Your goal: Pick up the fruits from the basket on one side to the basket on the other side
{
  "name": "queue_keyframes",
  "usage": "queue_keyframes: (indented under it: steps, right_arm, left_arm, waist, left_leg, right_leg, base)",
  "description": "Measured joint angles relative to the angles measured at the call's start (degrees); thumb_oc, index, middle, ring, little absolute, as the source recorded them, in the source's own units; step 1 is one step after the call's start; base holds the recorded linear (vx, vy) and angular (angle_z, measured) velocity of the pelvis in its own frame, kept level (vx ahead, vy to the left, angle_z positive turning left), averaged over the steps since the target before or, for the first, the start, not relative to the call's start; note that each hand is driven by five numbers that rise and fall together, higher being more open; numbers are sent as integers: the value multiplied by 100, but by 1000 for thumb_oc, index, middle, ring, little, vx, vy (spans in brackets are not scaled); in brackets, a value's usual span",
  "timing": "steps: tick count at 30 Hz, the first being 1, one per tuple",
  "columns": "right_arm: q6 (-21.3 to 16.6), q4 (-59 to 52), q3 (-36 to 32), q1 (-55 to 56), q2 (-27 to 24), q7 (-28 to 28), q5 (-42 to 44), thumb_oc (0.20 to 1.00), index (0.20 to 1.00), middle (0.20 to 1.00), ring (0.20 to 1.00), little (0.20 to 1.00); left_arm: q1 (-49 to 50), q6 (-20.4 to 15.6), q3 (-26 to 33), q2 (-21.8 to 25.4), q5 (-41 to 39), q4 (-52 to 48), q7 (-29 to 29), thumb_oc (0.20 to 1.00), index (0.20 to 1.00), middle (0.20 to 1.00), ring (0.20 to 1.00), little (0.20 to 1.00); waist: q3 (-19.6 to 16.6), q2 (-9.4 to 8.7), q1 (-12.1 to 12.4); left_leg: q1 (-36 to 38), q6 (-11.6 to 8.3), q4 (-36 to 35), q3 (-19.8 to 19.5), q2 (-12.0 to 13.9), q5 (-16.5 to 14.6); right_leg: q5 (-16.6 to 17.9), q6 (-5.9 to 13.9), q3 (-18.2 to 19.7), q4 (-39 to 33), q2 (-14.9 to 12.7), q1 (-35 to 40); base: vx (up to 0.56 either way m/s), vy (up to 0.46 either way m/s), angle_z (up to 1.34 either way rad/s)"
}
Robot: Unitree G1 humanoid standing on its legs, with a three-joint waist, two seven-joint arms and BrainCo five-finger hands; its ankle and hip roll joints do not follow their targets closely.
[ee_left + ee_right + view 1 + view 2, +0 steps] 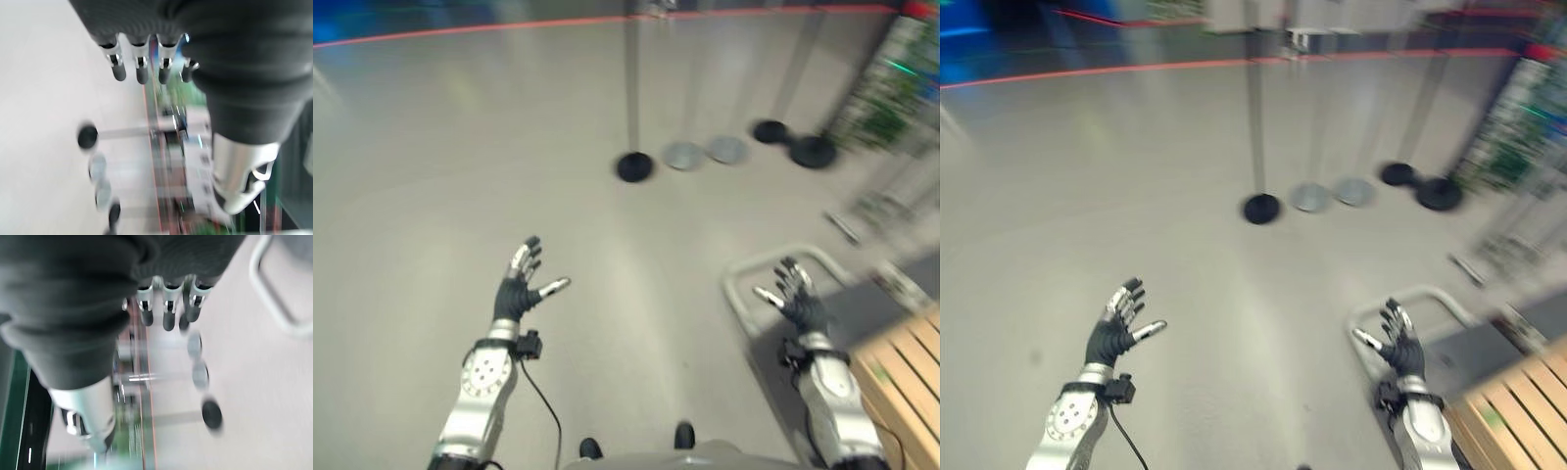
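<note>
Over the bare grey floor (431,157) both hands, left hand (521,284) and right hand (795,299), hang empty, fingers spread; wooden slats (901,367) lower right, stanchion bases (634,166) ahead

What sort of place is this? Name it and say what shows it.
Probably an indoor hall or exhibition floor, not a home: a wide smooth grey floor, barrier posts on round bases, and a slatted wooden surface at the robot's right. Both hands, left hand and right hand, hang open, holding nothing.
</note>
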Motion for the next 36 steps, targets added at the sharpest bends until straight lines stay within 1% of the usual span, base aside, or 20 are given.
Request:
queue_keyframes:
  steps: [1, 2, 4, 5, 7, 8, 9, 11, 14, 15, 17, 20, 21, 24, 26, 28, 31, 33, 34, 36]
  right_arm:
    - [-26, -68, -20, 56, -49, 8, -2, 1000, 1000, 1000, 1000, 1000]
    - [-35, -68, -36, 105, -64, 1, 1, 1000, 1000, 1000, 1000, 1000]
    - [-40, -91, -91, 261, -2, 8, 3, 1000, 1000, 1000, 1000, 1000]
    - [-26, -105, -141, 519, -20, 28, 19, 1000, 1000, 1000, 1000, 1000]
    - [-31, -120, -238, 588, -47, 27, 75, 1000, 1000, 1000, 1000, 1000]
    - [-28, -171, -361, 635, -169, 13, 148, 1000, 1000, 1000, 1000, 1000]
    - [-25, -175, -326, 539, -354, -40, 186, 1000, 1000, 1000, 1000, 1000]
    - [-27, -244, -270, 426, -575, -35, 187, 1000, 1000, 1000, 1000, 1000]
    - [-36, -244, -209, 684, -445, -37, 193, 1000, 1000, 1000, 1000, 1000]
    - [-41, -236, -212, 762, -439, -82, 193, 1000, 1000, 1000, 1000, 1000]
    - [-36, -197, -203, 786, -494, -99, 177, 1000, 1000, 1000, 1000, 1000]
    - [-11, -201, -187, 869, -531, -82, 168, 1000, 1000, 1000, 1000, 1000]
    - [-5, -198, -44, 920, -581, -65, 167, 1000, 1000, 1000, 1000, 1000]
    - [20, -235, 47, 946, -503, 5, 118, 1000, 1000, 1000, 1000, 1000]
    - [77, -293, 144, 786, -398, 31, 118, 1000, 1000, 1000, 1000, 1000]
    - [90, -440, 204, 655, -276, 62, 93, 1000, 1000, 1000, 1000, 1000]
    - [92, -450, 214, 427, -116, 63, -36, 1000, 1000, 1000, 1000, 1000]
    - [91, -449, 183, 102, -193, 48, -106, 1000, 1000, 1000, 1000, 1000]
    - [96, -407, 168, 123, -190, 46, -107, 1000, 1000, 1000, 1000, 1000]
    - [137, -321, 155, 331, -217, 44, -110, 1000, 1000, 1000, 1000, 1000]
  left_arm:
    - [-134, -27, 18, -13, -1, 6, -10, 1000, 1000, 1000, 1000, 1000]
    - [-234, -53, 16, -95, -2, 58, -11, 1000, 1000, 1000, 1000, 1000]
    - [-308, -65, -6, -220, -71, 209, -39, 1000, 1000, 1000, 1000, 1000]
    - [-247, -31, 26, -332, -122, 310, -79, 1000, 1000, 1000, 1000, 1000]
    - [-167, -41, -21, -317, -172, 335, -79, 1000, 1000, 1000, 1000, 1000]
    - [-179, -28, -55, -343, -172, 220, -91, 1000, 1000, 1000, 1000, 1000]
    - [-171, -93, -85, -429, -171, 20, -70, 1000, 1000, 1000, 1000, 1000]
    - [-180, -102, -134, -477, -170, 38, -74, 1000, 1000, 1000, 1000, 1000]
    - [-186, -120, -111, -516, -170, 75, -69, 1000, 1000, 1000, 1000, 1000]
    - [-203, -121, -111, -516, -168, 107, -71, 1000, 1000, 1000, 1000, 1000]
    - [-197, -122, -105, -541, -165, 206, -63, 1000, 1000, 1000, 1000, 1000]
    - [-184, -120, -82, -583, -161, 259, -12, 1000, 1000, 1000, 1000, 1000]
    - [-99, -134, -47, -569, -158, 243, 18, 1000, 1000, 1000, 1000, 1000]
    - [-16, -147, 18, -530, -157, 188, 73, 1000, 1000, 1000, 1000, 1000]
    - [-93, -132, 9, -485, -151, 134, 127, 1000, 1000, 1000, 1000, 1000]
    - [-226, -107, 4, -329, -100, 133, 183, 1000, 1000, 1000, 1000, 1000]
    - [-197, -111, 80, -210, 58, 117, 254, 1000, 1000, 1000, 1000, 1000]
    - [-165, -112, 147, -140, 71, -43, 269, 1000, 1000, 1000, 1000, 1000]
    - [-190, -115, 154, -165, 78, -63, 268, 1000, 1000, 1000, 1000, 1000]
    - [-294, -107, 239, -279, 84, 66, 270, 1000, 1000, 1000, 1000, 1000]
  waist:
    - [-38, -111, -103]
    - [-14, -63, -212]
    - [46, -205, -439]
    - [66, -317, -540]
    - [73, -297, -338]
    - [100, -371, -483]
    - [179, -571, -265]
    - [221, -494, -190]
    - [120, -428, -279]
    - [115, -353, -317]
    - [70, -223, -233]
    - [1, -47, -236]
    - [-113, -20, -111]
    - [-308, -376, -136]
    - [-216, -406, -117]
    - [-1, -368, -135]
    - [140, -318, -89]
    - [222, -62, 75]
    - [233, -42, 69]
    - [202, 55, -119]
  left_leg:
    - [75, -219, 118, -308, 33, -185]
    - [182, -344, 198, -438, 155, -270]
    - [146, -396, 981, -543, 436, -315]
    - [29, -370, 2288, -745, 914, -274]
    - [-270, -272, 3437, -1060, 1409, -199]
    - [-869, -357, 4081, -1976, 1160, -286]
    - [-1174, -527, 4018, -3101, -59, -607]
    - [-1691, -324, 3526, -3533, -783, -879]
    - [-1919, 61, 1930, -2949, -170, -724]
    - [-2038, 82, 1274, -3085, 18, -507]
    - [-2029, 43, 397, -3731, -102, -349]
    - [-1949, 205, 301, -3533, -198, -127]
    - [-1762, 227, 388, -3554, -306, 297]
    - [-1600, 415, 512, -3345, -739, 614]
    - [-1364, 578, 211, -3230, -810, 656]
    - [-1074, 708, 50, -3227, -844, 574]
    - [-634, 916, 4, -3106, -971, 166]
    - [-496, 834, -114, -2876, -1031, 110]
    - [-477, 900, -128, -2896, -1081, 142]
    - [-455, 815, -210, -3351, -963, 149]
  right_leg:
    - [217, 108, 258, -83, -20, 53]
    - [177, -3, 440, -78, 161, 23]
    - [-11, -139, 1026, -9, 413, -38]
    - [-99, -314, 1480, -135, 729, 160]
    - [-87, -555, 2003, -219, 996, 326]
    - [-56, -657, 2406, -331, 1161, 400]
    - [81, -603, 2967, -406, 1046, 352]
    - [285, -692, 3405, -874, 1228, 617]
    - [190, -699, 3104, -1204, 1504, 1058]
    - [51, -697, 3064, -1300, 1550, 1230]
    - [63, -571, 3313, -1368, 1493, 1429]
    - [-67, -298, 3640, -1638, 1434, 1850]
    - [-287, -92, 3967, -1555, 1329, 2020]
    - [-654, 235, 4141, -1281, 848, 2081]
    - [-778, 562, 4121, 680, 769, 1085]
    - [-740, 1217, 3947, 2616, 569, -15]
    - [-665, 1207, 3502, 2867, 90, -532]
    - [-493, 876, 2175, 1520, -604, -303]
    - [-421, 920, 1921, 939, -662, -153]
    - [-105, 885, 3097, -438, -31, 416]
  base:
    - [196, -239, -145]
    - [312, -396, -128]
    - [269, -350, -112]
    - [248, -279, -151]
    - [71, -100, -175]
    - [94, 37, -212]
    - [239, 43, -222]
    - [300, 51, -218]
    - [402, 134, -137]
    - [423, 177, -103]
    - [396, 144, -137]
    - [472, 245, -113]
    - [256, 151, -92]
    - [329, 205, -47]
    - [126, 163, -21]
    - [208, 288, 5]
    - [274, 134, -10]
    - [311, -93, -52]
    - [328, -89, 21]
    - [205, -73, 58]
